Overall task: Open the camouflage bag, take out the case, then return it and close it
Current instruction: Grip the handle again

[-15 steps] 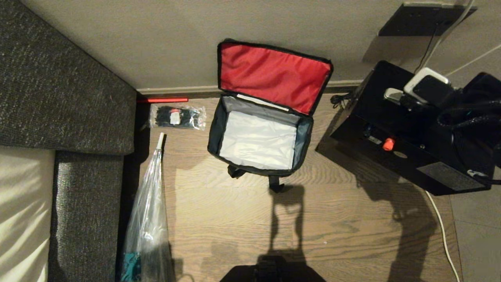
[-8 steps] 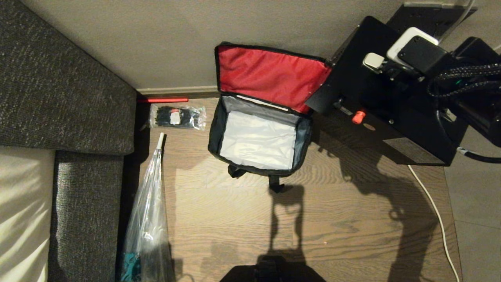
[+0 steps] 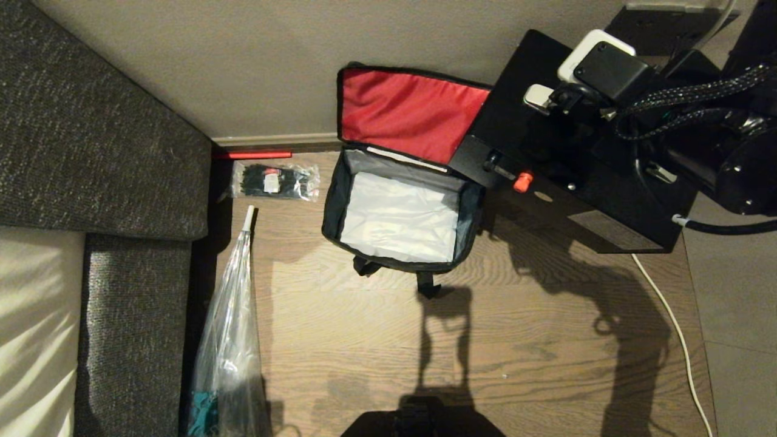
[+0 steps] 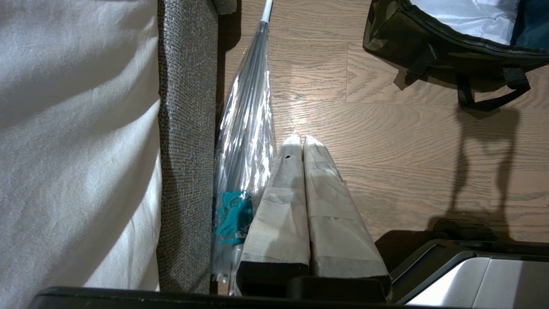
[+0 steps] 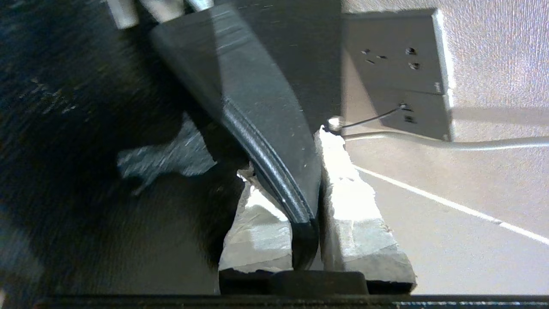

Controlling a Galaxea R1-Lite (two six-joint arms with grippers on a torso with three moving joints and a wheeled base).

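Note:
The camouflage bag [image 3: 332, 200] stands open on the wood floor, its red-lined lid [image 3: 400, 112] leaning back against the wall and its silvery inside showing nothing in it. The black case [image 3: 546, 158], with a red spot [image 3: 522, 181] on its side, hangs in the air right of the bag and covers the lid's right edge. My right gripper [image 3: 555, 100] is on top of the case, shut on its black handle [image 5: 266, 128], which runs between the pads [image 5: 351, 201]. My left gripper [image 4: 298, 139] is parked well above the floor, shut and empty, with the bag's camouflage corner [image 4: 394, 34] beyond it.
A grey sofa [image 3: 91, 152] fills the left side. A wrapped umbrella [image 3: 230, 340] lies along it. A clear packet of black items [image 3: 274, 181] sits left of the bag. A white cable [image 3: 680, 340] runs across the floor at right, below a wall socket [image 5: 399, 73].
The right arm has carried the case up and to the left, from beside the bag on the floor side to level with the lid. The left arm has stayed still.

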